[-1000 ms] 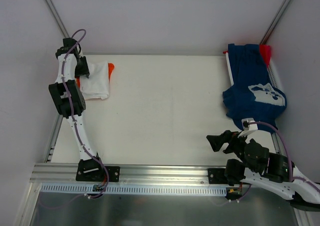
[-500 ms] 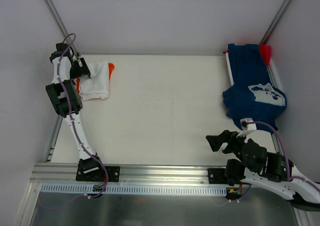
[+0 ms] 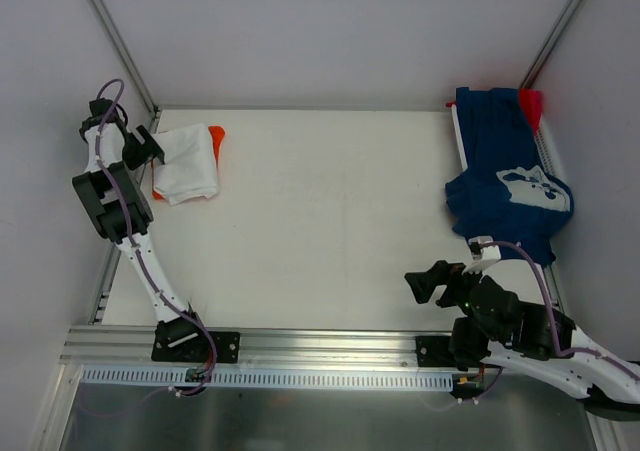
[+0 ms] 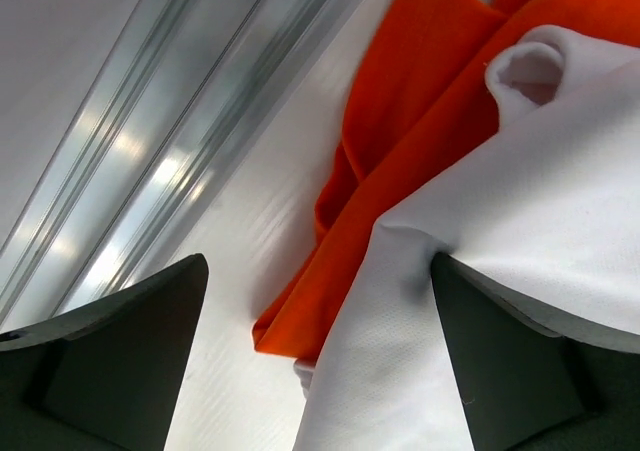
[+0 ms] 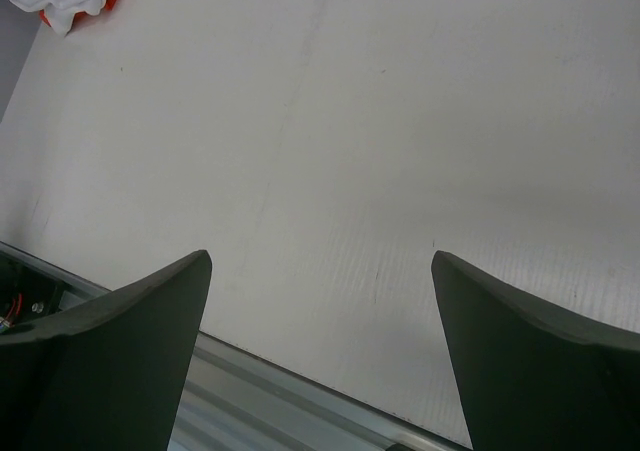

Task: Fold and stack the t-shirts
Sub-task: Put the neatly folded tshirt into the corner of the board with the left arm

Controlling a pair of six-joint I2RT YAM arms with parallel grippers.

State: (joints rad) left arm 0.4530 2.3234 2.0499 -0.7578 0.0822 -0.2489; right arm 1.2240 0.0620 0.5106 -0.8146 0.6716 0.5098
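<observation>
Table: white and flat table (image 3: 330, 211), with pale walls (image 3: 330, 31) close round three sides and a silver front rail (image 3: 330, 343) along the near edge.
Left claw: the left claw (image 3: 150, 151) is wide open and holds nothing. It is up in the far left corner, tight against the left edge.
White shirt: the white shirt (image 3: 188, 161) lies folded flat right at the tips of the left claw.
Orange shirt: the orange shirt (image 3: 218, 134) is under the white one and peeks out on the side away from the left claw.
Right claw: the right claw (image 3: 428, 279) is wide open too, with nothing in it, well up over bare table by the near edge.
Blue shirt: the blue shirt (image 3: 505, 186) with white print lies in a heap just past the right claw, along the right edge.
Red shirt: the red shirt (image 3: 531, 102) shows only a bit, past the blue one, well away from the right claw.
Open room: the whole middle between the two claws is bare table.
Top view only: both claws, the blue shirt and the red shirt.
Left wrist view only: white cloth lying on orange cloth between the open fingers and coming right up to one finger. I cannot tell if it touches. A shiny side rail (image 4: 150, 141) runs beside the other finger.
Right wrist view only: bare table ahead of the spread fingers, with the white and orange shirts tiny in the far corner.
</observation>
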